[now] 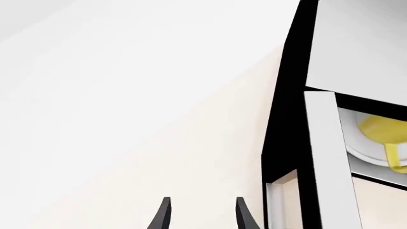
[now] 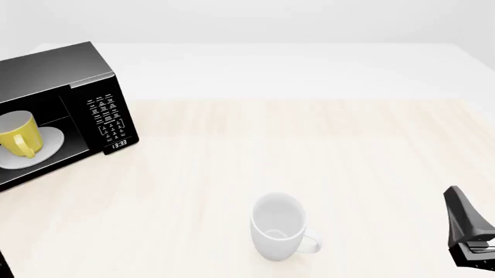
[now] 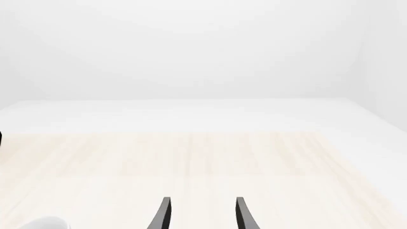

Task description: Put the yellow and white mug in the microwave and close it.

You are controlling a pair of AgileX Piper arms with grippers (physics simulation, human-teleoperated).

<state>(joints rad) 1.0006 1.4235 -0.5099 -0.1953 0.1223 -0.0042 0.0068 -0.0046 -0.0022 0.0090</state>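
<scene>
My small yellow and white mug (image 2: 17, 134) sits on the round white turntable plate (image 2: 48, 145) inside the black box-shaped microwave (image 2: 54, 72) at nine o'clock; both my left gripper (image 1: 202, 214) and right gripper (image 3: 202, 214) hang released, empty. Closing the open door (image 1: 327, 162) comes next, I judge

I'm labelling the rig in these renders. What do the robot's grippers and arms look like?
Left gripper and right gripper each show two slim, black, tapering, slightly curved fingers. In the front view, a black angular piece of the right arm shows at the edge. No cables or markings are visible.
</scene>
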